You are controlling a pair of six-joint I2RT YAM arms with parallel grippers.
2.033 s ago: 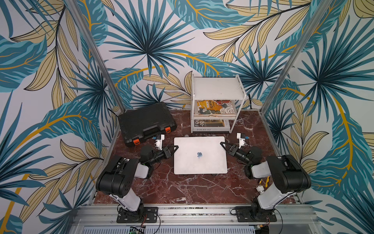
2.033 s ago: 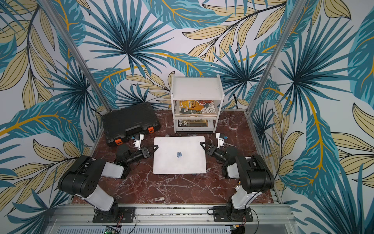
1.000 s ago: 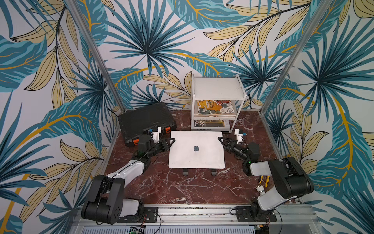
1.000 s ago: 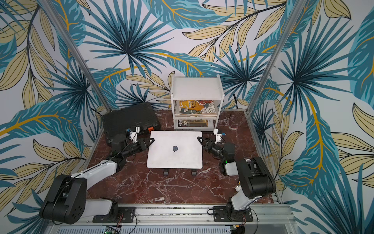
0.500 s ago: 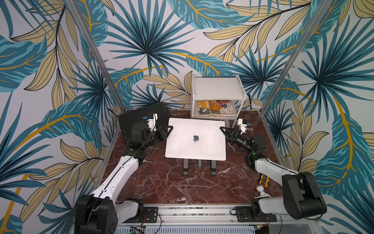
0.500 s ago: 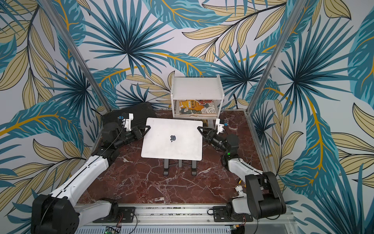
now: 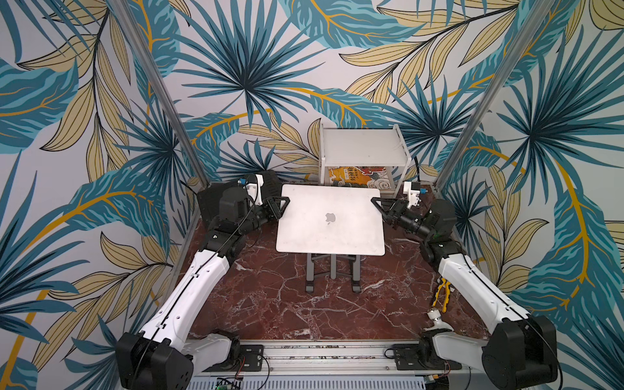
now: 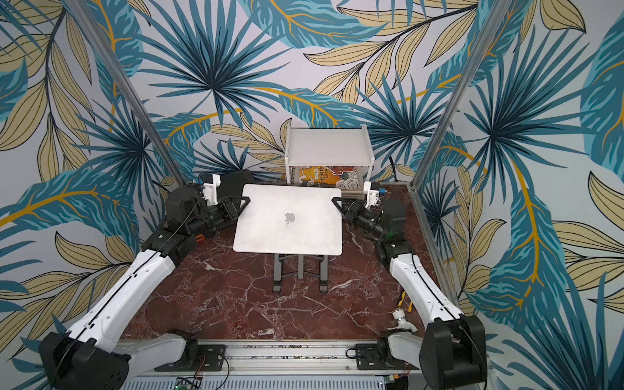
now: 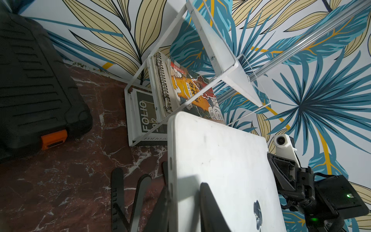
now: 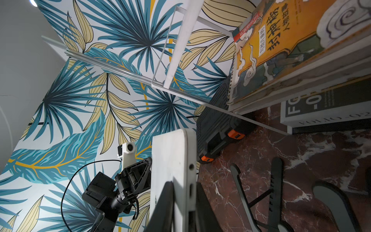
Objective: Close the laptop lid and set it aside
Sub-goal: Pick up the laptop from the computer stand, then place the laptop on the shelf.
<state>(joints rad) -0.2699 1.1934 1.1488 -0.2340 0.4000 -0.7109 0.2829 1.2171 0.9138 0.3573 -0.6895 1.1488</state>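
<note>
The laptop [image 7: 337, 233] is closed, its silver laptop lid [image 7: 304, 209] facing up with the apple logo at its centre. It hangs level above the table in both top views, clear of the dark folding stand [image 7: 332, 273] below its near edge. My left gripper [image 7: 282, 204] is shut on its left edge and my right gripper [image 7: 376, 202] on its right edge. In the left wrist view the left gripper [image 9: 184, 185] has one finger over the lid and one under the laptop [image 9: 220, 160]. In the right wrist view the right gripper [image 10: 184, 183] pinches the laptop [image 10: 170, 156] near its ports.
A white shelf rack [image 7: 363, 148] with books stands at the back, just beyond the laptop's far edge. A black case with orange latches [image 9: 30, 90] lies at the back left, behind my left arm. Yellow pliers [image 7: 442, 290] and a small white object [image 7: 435, 317] lie by the right arm's base.
Both arms have lifted the closed laptop off the stand and carried it higher and toward the back, nearer the rack. The stand stays on the table.
</note>
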